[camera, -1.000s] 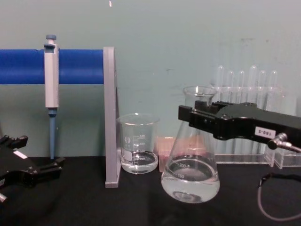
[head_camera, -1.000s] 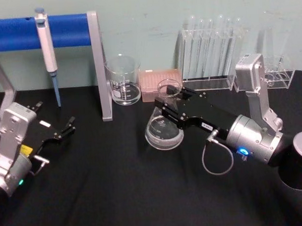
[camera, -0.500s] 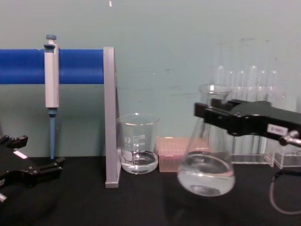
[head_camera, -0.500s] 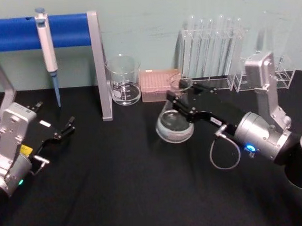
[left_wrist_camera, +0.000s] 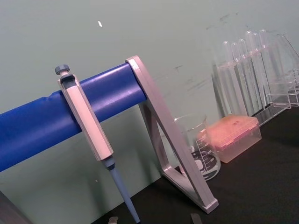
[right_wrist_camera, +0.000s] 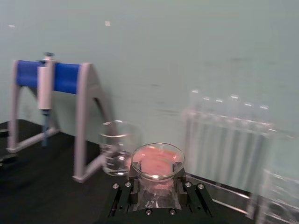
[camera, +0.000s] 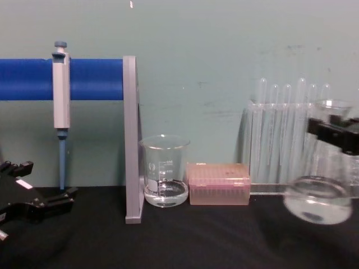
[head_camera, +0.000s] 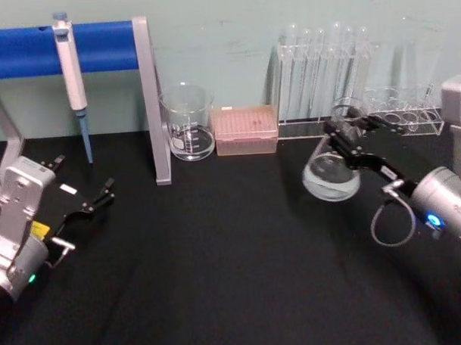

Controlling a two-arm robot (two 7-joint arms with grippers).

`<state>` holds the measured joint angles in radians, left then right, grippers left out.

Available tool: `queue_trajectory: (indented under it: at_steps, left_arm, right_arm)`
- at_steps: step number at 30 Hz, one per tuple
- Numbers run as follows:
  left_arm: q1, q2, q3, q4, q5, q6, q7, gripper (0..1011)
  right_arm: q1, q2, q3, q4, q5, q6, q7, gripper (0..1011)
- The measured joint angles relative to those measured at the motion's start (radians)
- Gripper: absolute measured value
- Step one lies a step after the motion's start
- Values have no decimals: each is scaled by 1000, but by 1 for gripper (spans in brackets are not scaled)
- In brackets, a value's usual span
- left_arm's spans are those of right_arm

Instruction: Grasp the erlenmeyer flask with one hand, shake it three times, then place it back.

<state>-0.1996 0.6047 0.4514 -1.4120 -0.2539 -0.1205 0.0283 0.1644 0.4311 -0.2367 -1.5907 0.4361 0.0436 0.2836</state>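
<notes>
Flask point(head_camera: 331, 176) hangs by its neck in the right gripper point(head_camera: 344, 134), whose jaws are pressed onto the glass just under the rim. In the right wrist view the mouth sits right above the black fingers point(right_wrist_camera: 125, 197).

It is thin glass, so I judge it fragile and slick, and light with so little in it. The neck is the one part narrow enough to span, and the flared rim should act as a stop against slipping down. The weight sits low in the base, so it will likely swing about the grip, and hard squeezing risks a crack.

It is a clear cone with a wide round base and a little clear liquid pooled at the bottom. It is tilted, with the base below the gripper and apparently off the table point(head_camera: 218, 264).

A tube rack point(head_camera: 318, 78) stands close behind the gripper, and a beaker point(head_camera: 187, 121) is well apart to its left. The left gripper point(head_camera: 103, 198) lies far to the left, its fingers spread.
</notes>
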Motion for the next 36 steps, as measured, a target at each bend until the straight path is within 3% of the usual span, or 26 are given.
queue_trajectory:
  at_steps: [7, 15, 19, 30, 36]
  left_arm:
    - [0, 0, 0, 0, 0, 0, 0, 1001]
    - [0, 0, 0, 0, 0, 0, 0, 1001]
    - [0, 0, 0, 0, 0, 0, 0, 1001]
    - [0, 0, 0, 0, 0, 0, 0, 1001]
    - [0, 0, 0, 0, 0, 0, 0, 1001]
  right_arm:
    - [-37, 1, 47, -20, -15, 12, -30, 451]
    - [-45, -12, 55, -27, -29, 19, -17, 451]
    - [-34, -17, 43, -26, -33, 22, 10, 450]
    - [44, -32, -63, 25, -17, 22, 137, 450]
    - [81, -37, -107, 53, -7, 15, 177, 451]
